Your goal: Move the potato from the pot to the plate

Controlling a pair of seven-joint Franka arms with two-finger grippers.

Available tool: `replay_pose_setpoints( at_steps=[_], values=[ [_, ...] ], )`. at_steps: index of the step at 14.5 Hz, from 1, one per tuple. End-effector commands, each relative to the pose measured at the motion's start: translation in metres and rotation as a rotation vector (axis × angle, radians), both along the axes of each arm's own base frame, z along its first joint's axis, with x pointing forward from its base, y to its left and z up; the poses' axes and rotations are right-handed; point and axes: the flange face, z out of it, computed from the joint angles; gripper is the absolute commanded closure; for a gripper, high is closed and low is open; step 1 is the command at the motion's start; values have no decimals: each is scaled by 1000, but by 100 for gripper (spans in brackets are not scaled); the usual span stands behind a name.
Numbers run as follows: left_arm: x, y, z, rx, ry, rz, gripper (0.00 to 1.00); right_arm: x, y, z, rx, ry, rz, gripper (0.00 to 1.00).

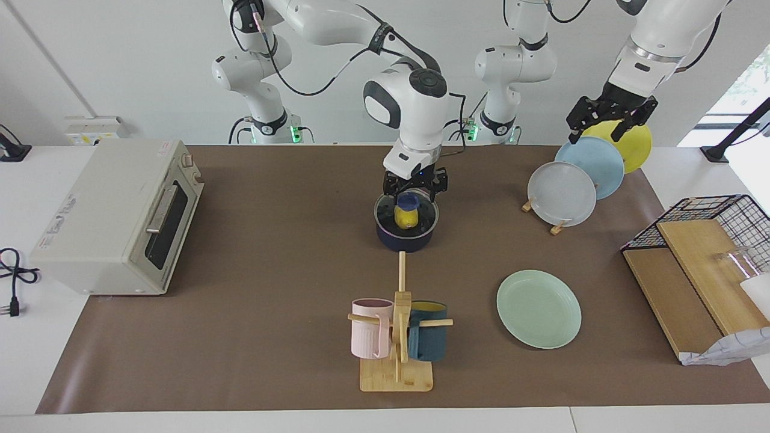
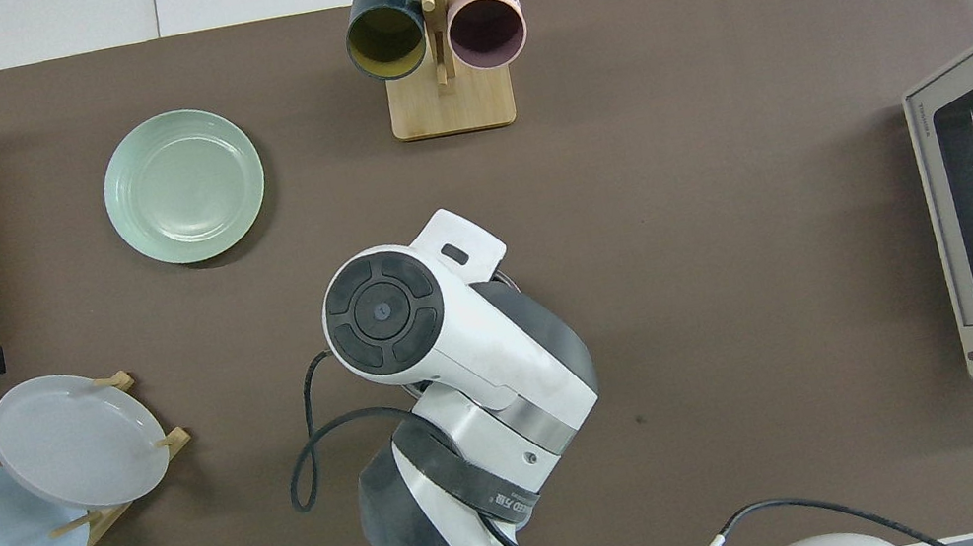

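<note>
Right gripper [image 1: 415, 187], jaws open, hangs over the lid knob [image 1: 409, 199] — the potato [image 1: 404, 217] is sealed in the pot [image 1: 406, 238] — left gripper [image 1: 609, 118] (open too) waits over the rack [image 1: 541, 216].

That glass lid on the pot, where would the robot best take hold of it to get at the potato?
By the blue knob at the centre of the glass lid, coming straight down from above. The lid lies flat on the pot, its rim flush, so the raised knob is probably the only part two fingers can pinch. The right gripper hangs open over it.

White wall [image 1: 120, 60], bright window [image 1: 749, 78]
</note>
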Motion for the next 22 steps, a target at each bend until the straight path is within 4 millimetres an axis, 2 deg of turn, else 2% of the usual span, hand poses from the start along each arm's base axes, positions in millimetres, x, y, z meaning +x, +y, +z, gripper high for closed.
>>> replay_pose_setpoints(
  at_steps=[1,5,9,11,14,16,17,18,20,22],
  values=[
    [-8,-1,0,-2,-11,13,0,-16,-12,-2,-9,-27,7,0],
    [-7,-3,1,-2,-14,4,0,-16,-15,-4,-23,-32,20,0],
    [-8,-6,-5,-1,-7,9,0,-19,-15,-7,-27,-29,23,10],
    [-8,-6,-3,-1,-13,7,0,-18,-15,-7,-24,-32,24,20],
    [-11,-6,-4,-2,-7,-5,0,-17,-14,-5,-21,-35,26,42],
    [-11,-7,-5,-5,-3,-7,0,-15,-12,-2,-13,-41,26,50],
    [-11,-9,-7,-18,1,-6,0,-15,-13,-2,-15,-41,25,59],
    [-13,-9,-6,-19,3,-6,0,-14,-13,-1,-13,-43,25,61],
    [-12,-10,-5,-20,-8,-8,0,-5,-17,12,-7,-53,27,62],
    [-11,-25,-4,-23,-32,-32,0,9,-28,35,-14,-50,28,61]
  ],
)
